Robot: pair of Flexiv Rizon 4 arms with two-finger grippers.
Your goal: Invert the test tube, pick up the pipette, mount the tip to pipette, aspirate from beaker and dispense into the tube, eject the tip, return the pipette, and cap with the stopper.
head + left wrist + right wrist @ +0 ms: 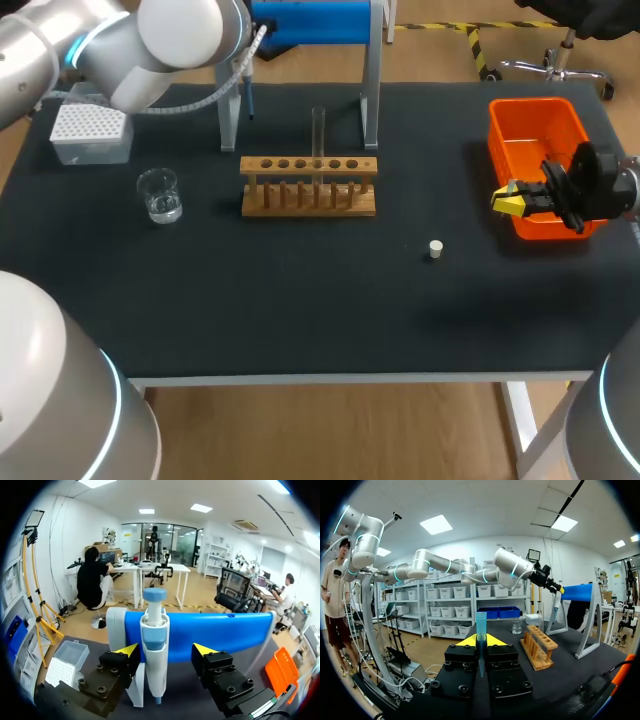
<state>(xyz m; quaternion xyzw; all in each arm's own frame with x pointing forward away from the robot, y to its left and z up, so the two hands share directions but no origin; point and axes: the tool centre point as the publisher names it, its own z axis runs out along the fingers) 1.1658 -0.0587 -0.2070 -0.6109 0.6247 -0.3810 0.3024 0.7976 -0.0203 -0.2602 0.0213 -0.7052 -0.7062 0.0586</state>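
Observation:
The white and blue pipette (154,645) hangs upright on the blue stand (215,630). My left gripper (165,650) is open around it: one finger sits close against its side, the other stands a gap away. In the head view my left arm covers that gripper. The clear test tube (318,132) stands upright in the wooden rack (308,186). The beaker (160,195) with some liquid sits left of the rack. A small white stopper (435,249) lies on the mat. My right gripper (514,200) hovers by the orange bin, shut on a blue pipette tip (480,625).
A white tip box (90,133) stands at the back left. The orange bin (535,150) sits at the right edge under my right gripper. The stand's grey legs (370,100) rise behind the rack. The table's front edge (350,378) runs below the black mat.

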